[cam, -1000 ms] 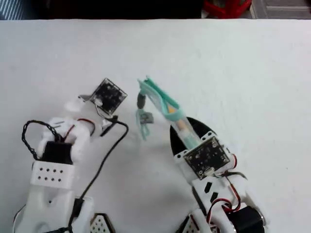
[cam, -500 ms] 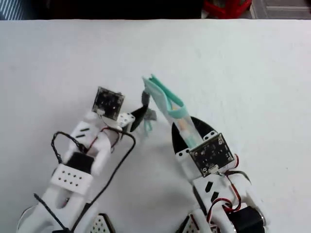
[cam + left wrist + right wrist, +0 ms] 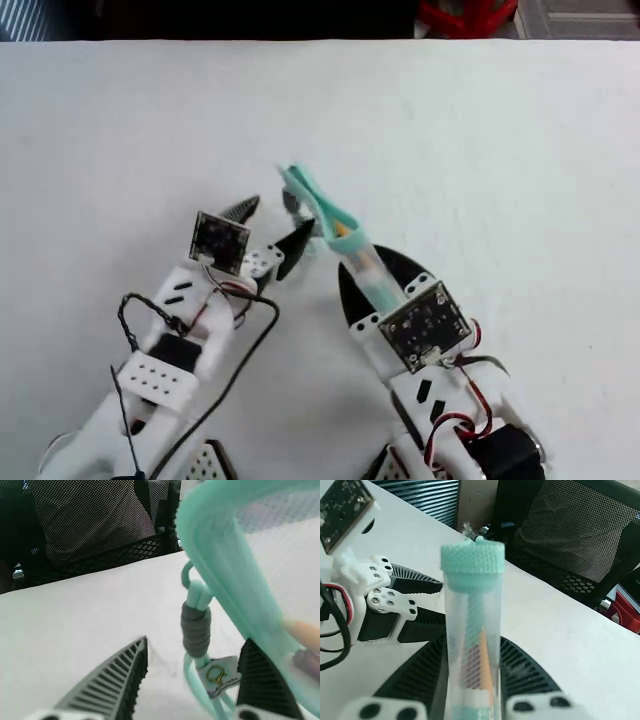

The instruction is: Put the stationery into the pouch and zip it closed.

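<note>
White table, both arms on it side by side. Right gripper is clamped on the pouch, with black jaws on either side of its near end. The pouch's far end sticks out past the jaws toward the middle of the table, close to the left arm.

In the right wrist view, the right gripper pinches the clear pouch, which has a teal mesh cap at its far end. An orange pencil sits inside; other contents too blurred to tell.

Left gripper is released, jaws spread just beside the pouch's far end. In the left wrist view, the teal pull cord hangs between the left gripper jaws. A grey sleeve sits on the cord, with a small tag below it. Can't tell if the jaws touch the cord.
</note>
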`<state>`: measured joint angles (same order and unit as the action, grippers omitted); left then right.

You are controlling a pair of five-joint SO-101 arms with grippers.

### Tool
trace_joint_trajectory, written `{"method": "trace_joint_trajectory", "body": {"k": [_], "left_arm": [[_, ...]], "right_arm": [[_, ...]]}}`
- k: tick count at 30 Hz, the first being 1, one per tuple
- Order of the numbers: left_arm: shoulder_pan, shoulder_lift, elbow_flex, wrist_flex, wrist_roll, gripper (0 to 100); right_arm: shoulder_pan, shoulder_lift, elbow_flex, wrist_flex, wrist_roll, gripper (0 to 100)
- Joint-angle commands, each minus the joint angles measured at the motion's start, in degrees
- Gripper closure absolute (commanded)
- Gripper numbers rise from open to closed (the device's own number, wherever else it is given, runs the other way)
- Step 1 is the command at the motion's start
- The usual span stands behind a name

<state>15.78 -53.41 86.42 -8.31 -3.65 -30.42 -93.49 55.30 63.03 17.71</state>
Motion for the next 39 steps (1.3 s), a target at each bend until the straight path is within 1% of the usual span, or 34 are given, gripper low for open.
{"method": "trace_joint_trajectory", "body": {"k": [1,4,6,12,14,17,19,24,26,28,29,30,31,33,36,39], "left_arm": [[-0.57,0.22,-4.13,-1.67,0.18,79],[-0.57,1.01,-4.84,-1.67,0.18,78],[-0.92,4.18,-5.63,-2.73,0.18,76],[-3.3,25.1,-14.51,-11.16,0.62,76],[-3.47,29.41,-15.47,-14.68,0.62,76],[-3.03,28.88,-12.13,-20.75,0.26,76],[-2.07,27.03,-10.02,-23.38,0.26,76],[-1.71,25.1,-9.23,-23.65,0.35,77],[-1.71,25.1,-8.88,-23.65,0.62,86],[-2.07,24.92,-8.88,-23.65,0.35,98],[-2.15,24.84,-8.88,-23.65,0.35,98],[-2.15,24.75,-8.79,-23.65,0.35,96],[-2.15,24.75,-8.53,-23.65,0.35,95],[-2.15,24.66,-8.0,-23.91,0.35,98],[-3.47,24.57,-8.0,-24.0,0.26,98],[-5.93,22.2,-8.26,-24.44,0.26,98]], "right_arm": [[-1.71,-0.4,-1.05,-0.4,-0.44,97.9],[-1.98,-0.4,-1.05,-0.13,-0.44,97.9],[-1.8,-0.4,-1.05,-0.04,-0.44,97.9],[-1.63,-0.4,-1.05,-0.04,-0.44,97.9],[-1.54,-0.4,-1.05,-0.04,-0.44,97.9],[-1.54,-0.4,-1.05,-0.13,-0.44,97.9],[-1.54,-0.4,-1.05,-0.4,-0.44,97.9],[-1.54,-0.4,-0.97,-0.4,-0.44,97.9],[-1.54,-0.4,-0.97,-0.4,-0.44,97.9],[-1.54,-0.4,-0.97,-0.4,-0.44,97.9],[-1.54,-0.4,-0.97,-0.4,-0.44,97.9],[-1.54,-0.4,-0.97,-0.4,-0.44,97.9],[-1.54,-0.4,-0.97,-0.4,-0.44,97.9],[-1.45,-0.4,-0.97,-0.4,-0.44,97.9],[-1.27,-0.4,-0.7,-0.4,-0.09,97.9],[1.8,-0.04,-0.62,-0.57,0.0,97.9]]}}
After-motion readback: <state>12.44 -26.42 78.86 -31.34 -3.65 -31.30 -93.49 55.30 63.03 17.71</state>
